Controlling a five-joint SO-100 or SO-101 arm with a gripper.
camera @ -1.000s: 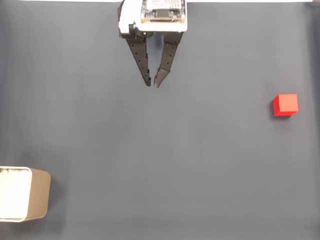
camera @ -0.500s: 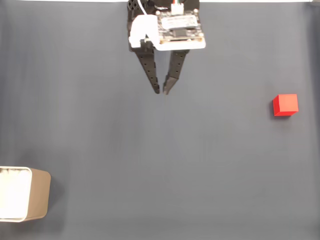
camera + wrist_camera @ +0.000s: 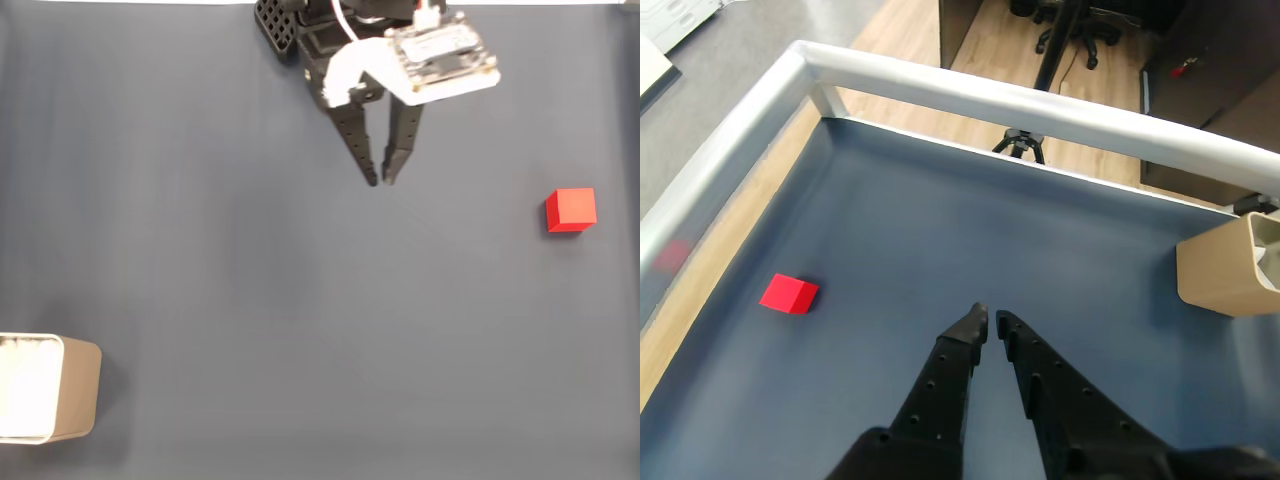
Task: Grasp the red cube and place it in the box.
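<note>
Two black fingers of the gripper (image 3: pixel 988 320) are nearly pressed together, tips almost meeting and pinching nothing, above bare blue-grey mat (image 3: pixel 300 300). In the fixed view the gripper (image 3: pixel 380 180) hangs near the mat's top edge. The cube (image 3: pixel 571 210) rests apart by the right edge, untouched. The box (image 3: pixel 60 390) stands at the bottom-left corner. In the wrist view, cube (image 3: pixel 789 294) sits left and box (image 3: pixel 1230 265) far right.
</note>
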